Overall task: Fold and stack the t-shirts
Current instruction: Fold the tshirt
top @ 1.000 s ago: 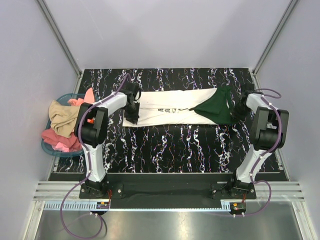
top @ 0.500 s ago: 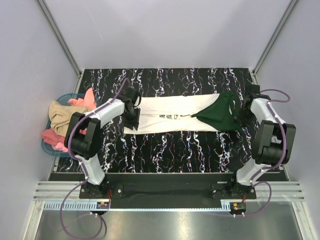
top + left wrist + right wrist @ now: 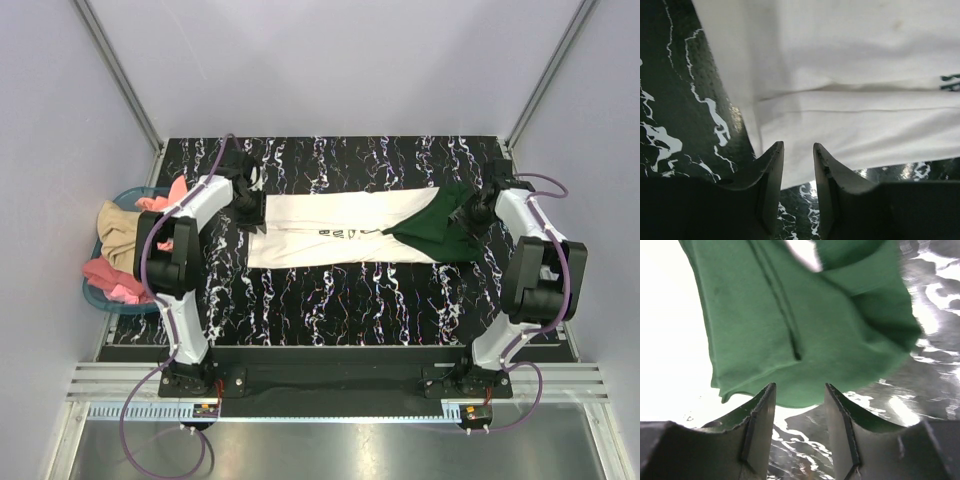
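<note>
Left gripper [image 3: 797, 146]: jaws partly apart, nothing between them, at the left end of the cream-white t-shirt [image 3: 320, 230]. Right gripper [image 3: 800, 386]: jaws likewise partly apart and empty, over the dark green part of the same t-shirt [image 3: 437, 225]. Cream-white t-shirt laid as a long band across the marbled black table [image 3: 350, 300], its dark green part folded in at the right end; basket [image 3: 128, 194] of other clothes beside the table's left edge.

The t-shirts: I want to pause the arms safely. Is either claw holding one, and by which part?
Nothing is held. The left claw is open over the cream-white shirt; the right claw is open over the green part of the same shirt.
</note>
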Controlling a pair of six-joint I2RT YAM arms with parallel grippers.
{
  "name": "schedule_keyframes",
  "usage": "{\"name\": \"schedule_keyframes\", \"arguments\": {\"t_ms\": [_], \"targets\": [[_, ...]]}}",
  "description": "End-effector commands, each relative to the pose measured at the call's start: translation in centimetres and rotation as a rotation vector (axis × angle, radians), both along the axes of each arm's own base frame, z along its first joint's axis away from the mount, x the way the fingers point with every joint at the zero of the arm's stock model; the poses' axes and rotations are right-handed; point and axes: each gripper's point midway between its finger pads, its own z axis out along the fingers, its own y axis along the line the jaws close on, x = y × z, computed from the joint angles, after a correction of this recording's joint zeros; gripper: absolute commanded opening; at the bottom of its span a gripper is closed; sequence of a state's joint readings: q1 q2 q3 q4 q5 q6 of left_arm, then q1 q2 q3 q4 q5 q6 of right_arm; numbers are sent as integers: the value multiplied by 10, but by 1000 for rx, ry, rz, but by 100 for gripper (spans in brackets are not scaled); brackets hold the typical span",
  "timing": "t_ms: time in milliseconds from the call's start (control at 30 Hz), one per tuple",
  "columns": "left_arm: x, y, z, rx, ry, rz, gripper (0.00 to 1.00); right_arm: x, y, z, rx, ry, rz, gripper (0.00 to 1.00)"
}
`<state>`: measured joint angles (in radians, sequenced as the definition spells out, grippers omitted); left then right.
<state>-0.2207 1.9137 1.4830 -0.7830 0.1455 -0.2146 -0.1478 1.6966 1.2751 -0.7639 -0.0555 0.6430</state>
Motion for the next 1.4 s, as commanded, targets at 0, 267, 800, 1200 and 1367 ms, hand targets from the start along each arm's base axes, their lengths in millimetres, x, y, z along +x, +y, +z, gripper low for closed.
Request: {"name": "schedule_keyframes", "arguments": {"t_ms": [0, 267, 800, 1200, 1367], "targets": [[12, -2, -3, -20, -4, -42, 35, 17, 18, -4, 89, -23, -45, 51], [23, 9, -23, 58, 18, -55, 36, 22, 30, -30, 126, 37, -108, 54], [23, 12, -34, 76, 44, -46, 34, 20, 37, -50, 142, 72, -166, 54], [25, 18, -19, 86, 15, 29, 0, 77, 37, -4, 47, -143, -3, 0], [25, 22, -13, 91, 2, 55, 0, 98, 50, 3, 17, -181, 111, 0]]}}
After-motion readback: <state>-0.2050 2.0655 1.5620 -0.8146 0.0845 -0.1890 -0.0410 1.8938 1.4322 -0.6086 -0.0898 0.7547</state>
